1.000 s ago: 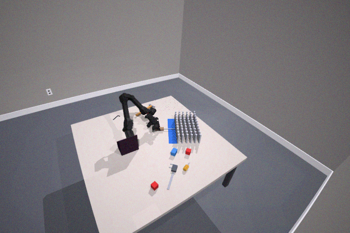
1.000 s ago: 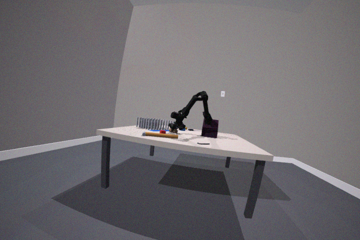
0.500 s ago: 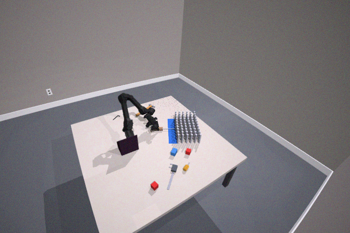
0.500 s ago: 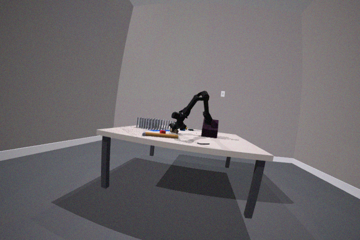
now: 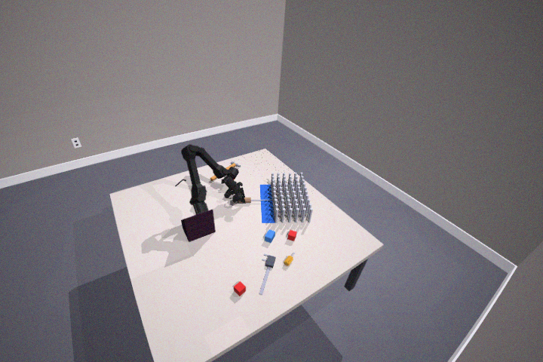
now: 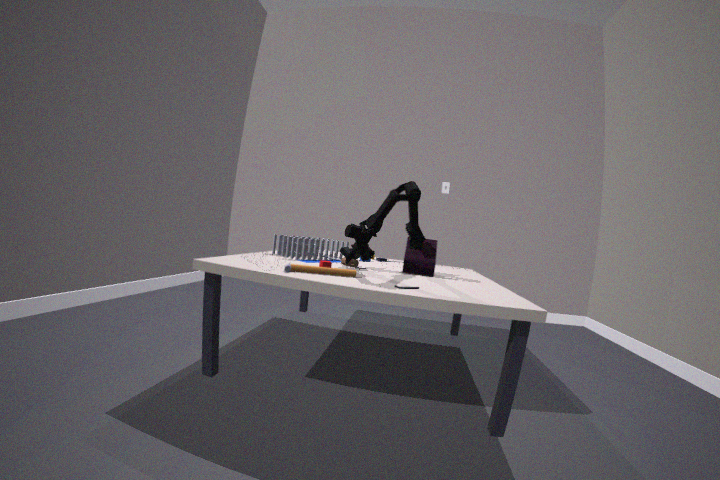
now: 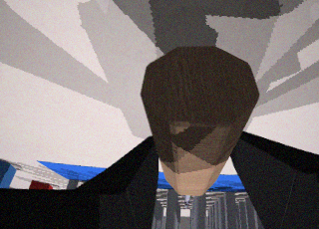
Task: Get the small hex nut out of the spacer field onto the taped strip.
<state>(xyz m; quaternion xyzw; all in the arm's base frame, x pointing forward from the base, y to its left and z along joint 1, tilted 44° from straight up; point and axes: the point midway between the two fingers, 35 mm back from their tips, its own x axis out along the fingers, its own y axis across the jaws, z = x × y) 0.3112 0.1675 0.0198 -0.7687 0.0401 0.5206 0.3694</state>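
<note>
While gripper (image 5: 240,198) clamps hook tool (image 5: 247,199), keep shaft low, parallel between spacers (image 5: 289,197); draw straight toward strip (image 5: 265,210).

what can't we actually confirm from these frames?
- Hex nut: not visible in any view; spacers hide the field's inside and it's too small.
- Rod tip: top view, lost among the spacers.
- Fingertips: wrist view, the held tool's wooden handle fills the middle of the frame.
- Blue strip: exterior view, too small to check.

Tightly packed spacers (image 5: 289,197) leave only narrow lanes; open table (image 5: 161,273) lies before the blue strip (image 5: 265,204).
</note>
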